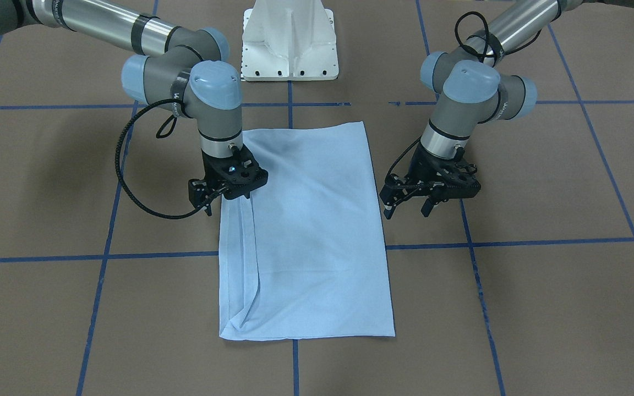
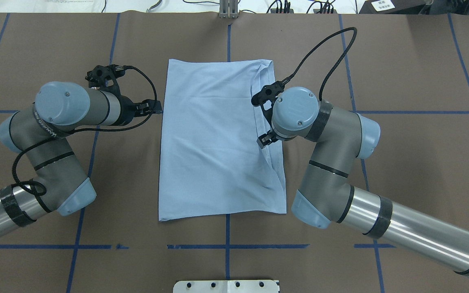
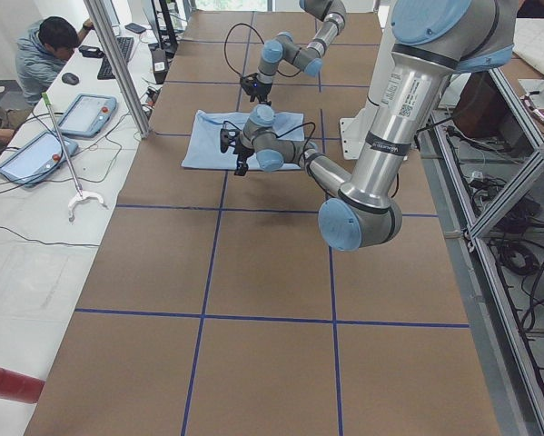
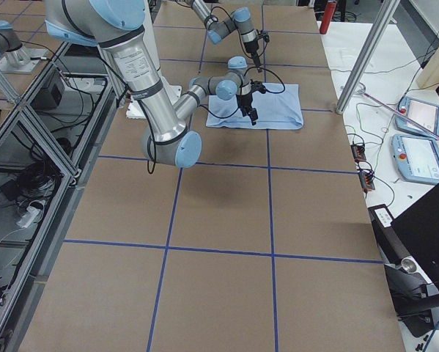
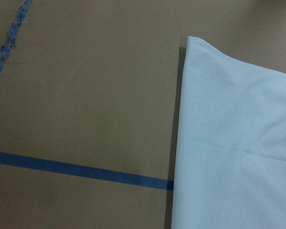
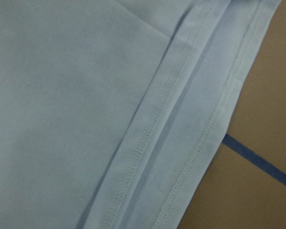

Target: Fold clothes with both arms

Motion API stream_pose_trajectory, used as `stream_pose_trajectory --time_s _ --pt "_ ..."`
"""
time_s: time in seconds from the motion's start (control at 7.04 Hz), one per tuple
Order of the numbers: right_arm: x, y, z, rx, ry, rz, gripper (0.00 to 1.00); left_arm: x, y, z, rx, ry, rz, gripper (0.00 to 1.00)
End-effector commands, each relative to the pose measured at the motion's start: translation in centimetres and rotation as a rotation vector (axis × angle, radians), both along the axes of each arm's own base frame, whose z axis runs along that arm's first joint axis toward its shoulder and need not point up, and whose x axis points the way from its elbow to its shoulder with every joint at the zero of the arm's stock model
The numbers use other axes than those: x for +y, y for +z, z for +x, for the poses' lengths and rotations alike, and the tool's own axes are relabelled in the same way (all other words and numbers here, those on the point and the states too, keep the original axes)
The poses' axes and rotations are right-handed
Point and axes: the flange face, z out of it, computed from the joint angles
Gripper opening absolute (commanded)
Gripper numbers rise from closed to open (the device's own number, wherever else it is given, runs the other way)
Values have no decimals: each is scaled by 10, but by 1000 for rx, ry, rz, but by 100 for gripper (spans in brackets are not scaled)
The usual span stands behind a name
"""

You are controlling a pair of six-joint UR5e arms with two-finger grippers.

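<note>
The light blue clothes [image 1: 311,231] [image 2: 214,142] lie flat on the brown table, folded into a long rectangle, with no collar or print showing. Stitched hems run along the edge on the robot's right [image 6: 181,119]. My right gripper [image 1: 224,202] hovers over that hemmed edge, open and pointing down, holding nothing. My left gripper [image 1: 406,210] [image 2: 157,109] is open just off the opposite edge, above bare table. The left wrist view shows the cloth's edge [image 5: 238,157] beside a blue tape line.
The white pedestal base [image 1: 289,41] stands at the robot's side of the table. Blue tape lines [image 2: 226,246] form a grid on the brown surface. A person [image 3: 44,54] sits at a side table with tablets [image 3: 85,113]. A metal post [image 3: 117,64] stands beside it.
</note>
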Motion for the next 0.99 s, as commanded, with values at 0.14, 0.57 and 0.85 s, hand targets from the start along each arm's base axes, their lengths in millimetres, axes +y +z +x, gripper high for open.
stream_pose_trajectory --time_s 0.14,0.57,0.85 --pt "-1 -7 -18 6 -2 -3 100 0 1 0 0 0 0 100" --pt "-1 9 -15 29 -1 -16 100 0 -1 0 2 0 1 100" --pt "-4 14 -11 35 5 -20 100 0 0 0 0 0 0 100"
